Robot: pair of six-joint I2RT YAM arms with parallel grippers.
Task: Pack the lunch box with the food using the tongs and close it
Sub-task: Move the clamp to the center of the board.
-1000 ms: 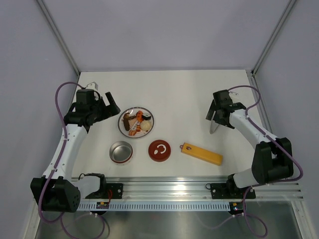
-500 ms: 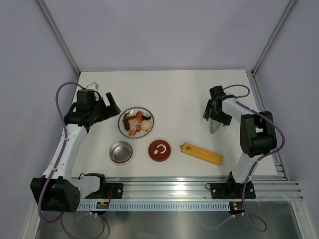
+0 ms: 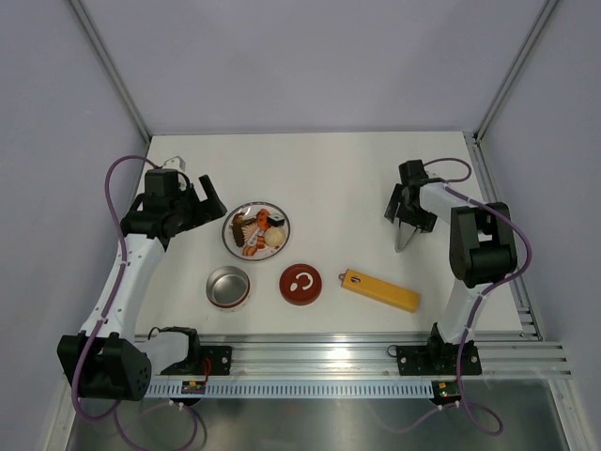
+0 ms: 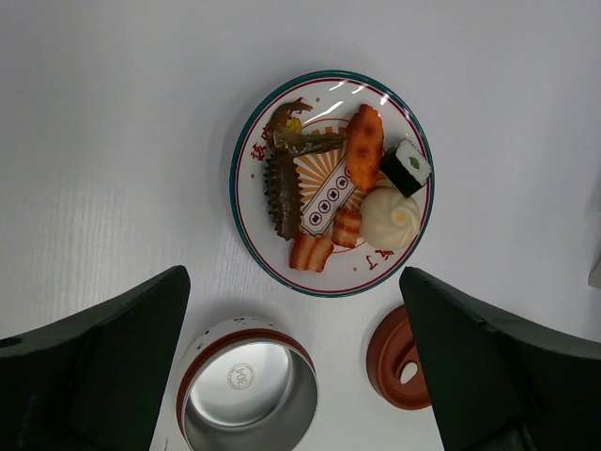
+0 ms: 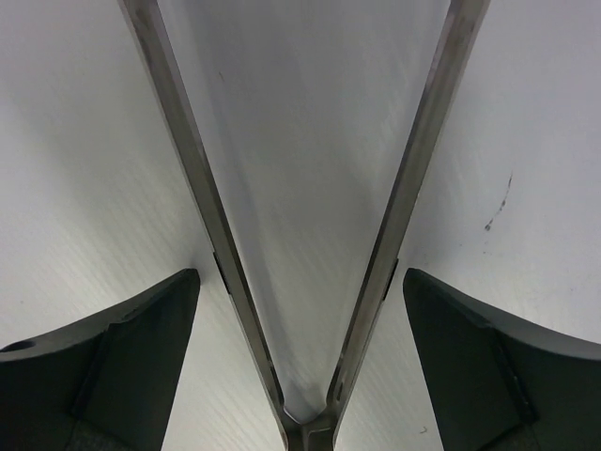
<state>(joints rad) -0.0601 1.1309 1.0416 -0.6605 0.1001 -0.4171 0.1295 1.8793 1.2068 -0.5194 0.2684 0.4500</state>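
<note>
My right gripper (image 5: 300, 291) stands wide open astride the tongs (image 5: 418, 178) at their joined end on the tabletop (image 5: 56, 141), gripping nothing. Its fingers (image 5: 113, 376) seem just clear of them. My left gripper (image 4: 296, 287), equally spread and empty, hangs over the plate (image 4: 246, 202) of food (image 4: 364, 146), with the empty lunch box (image 4: 246, 390) and lid (image 4: 394, 362) beside it.

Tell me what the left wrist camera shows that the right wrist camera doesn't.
Only the left wrist view: the plate of food, the open lunch box with its steel inside empty, and part of the red lid beside it, all framed by the open left claw.

Only the right wrist view: the tongs, lying in a narrow V inside the open right claw, apparently untouched by it.

Both: the white table, and an open claw at the bottom edge.
</note>
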